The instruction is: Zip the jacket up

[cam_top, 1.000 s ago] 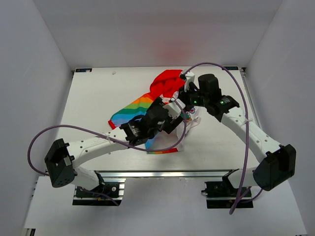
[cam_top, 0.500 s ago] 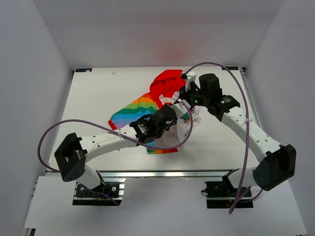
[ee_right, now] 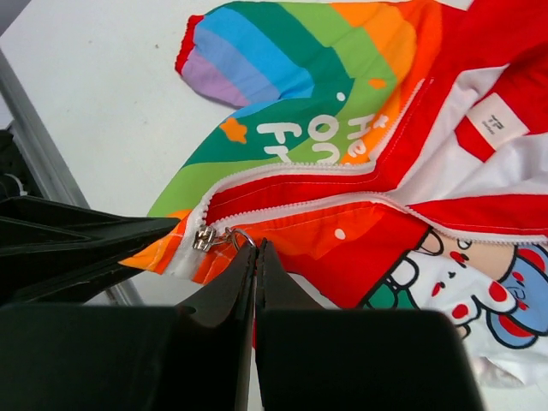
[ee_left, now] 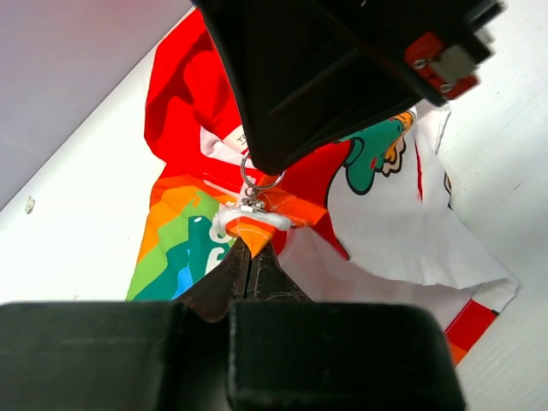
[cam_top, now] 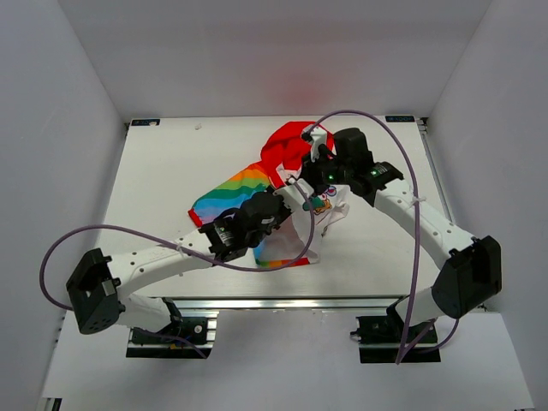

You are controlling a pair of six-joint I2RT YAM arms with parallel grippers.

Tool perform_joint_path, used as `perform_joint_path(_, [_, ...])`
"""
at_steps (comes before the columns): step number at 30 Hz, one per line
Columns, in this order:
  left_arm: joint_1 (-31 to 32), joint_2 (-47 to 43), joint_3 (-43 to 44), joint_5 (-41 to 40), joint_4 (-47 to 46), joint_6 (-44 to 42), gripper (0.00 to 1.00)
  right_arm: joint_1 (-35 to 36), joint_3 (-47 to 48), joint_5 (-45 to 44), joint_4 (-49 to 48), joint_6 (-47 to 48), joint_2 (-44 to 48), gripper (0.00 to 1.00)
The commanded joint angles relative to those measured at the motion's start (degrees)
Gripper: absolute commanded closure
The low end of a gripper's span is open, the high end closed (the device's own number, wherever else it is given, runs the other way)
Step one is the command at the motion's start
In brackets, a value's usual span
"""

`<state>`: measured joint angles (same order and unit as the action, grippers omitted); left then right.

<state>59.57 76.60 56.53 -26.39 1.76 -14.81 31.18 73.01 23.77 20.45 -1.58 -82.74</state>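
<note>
left gripper [ee_left: 250, 257] now closed, was wide open a second ago; pinches jacket [ee_right: 291, 94] hem just under zipper pull [ee_left: 253, 202]. right gripper [ee_right: 256, 247] clamped on pull's ring. Jacket mid-table [cam_top: 171, 154].

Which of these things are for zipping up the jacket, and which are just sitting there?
For the job:
- jacket
- zipper pull
- left gripper, pinching the jacket's bottom edge
- right gripper, pinching the zipper pull's ring

Just there:
- table
- purple cables
- tiny speck on the table
</note>
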Motion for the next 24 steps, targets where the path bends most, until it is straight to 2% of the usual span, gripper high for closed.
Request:
perform_joint_path(1, [0.28, -5.49, -1.33, 4.15, -3.08, -0.57, 1.0, -0.94, 2.49, -1.8, -2.16, 4.83, -1.9, 1.0])
perform_joint_path(6, [0.28, -7.51, -2.22, 6.35, 0.17, 1.18, 1.0, -0.86, 0.47, 1.71, -7.52, 9.22, -1.55, 1.0])
perform_joint_path(10, [0.28, -7.08, -3.09, 3.9, 3.07, 4.16, 1.0, -0.86, -1.46, 2.69, -9.37, 9.85, 2.22, 1.0])
perform_joint_path(16, [0.37, -4.19, -2.05, -1.37, 4.04, 6.46, 0.98, -0.86, 1.16, 1.89, 1.42, 8.71, 4.78, 1.0])
perform_joint_path(17, [0.28, -3.48, -0.47, -2.43, 4.39, 6.46, 0.91, -0.94, 1.51, 2.42, 2.31, 8.62, 4.69, 1.0])
perform_joint_path(18, [0.28, -2.86, 0.41, -2.7, 4.83, 6.37, 0.66, -0.86, 1.61, 3.12, 3.53, 8.62, 4.69, 1.0])
perform_joint_path(20, [0.37, -1.37, 1.73, -3.66, 5.18, 5.5, 0.37, -0.86, 1.61, 4.61, 3.98, 7.74, 4.52, 1.0])
perform_joint_path(21, [0.28, -1.02, 2.61, -3.93, 5.18, 5.23, 0.26, -0.86, 1.87, 4.88, 4.07, 7.3, 4.43, 1.0])
perform_joint_path(22, [0.37, -0.75, 2.97, -4.28, 5.01, 4.79, 0.19, -0.86, 2.13, 5.14, 4.6, 7.04, 4.17, 1.0])
perform_joint_path(24, [0.28, -0.31, 3.49, -4.98, 4.57, 4.18, 0.17, -0.86, 2.83, 4.88, 4.95, 6.34, 3.9, 1.0])
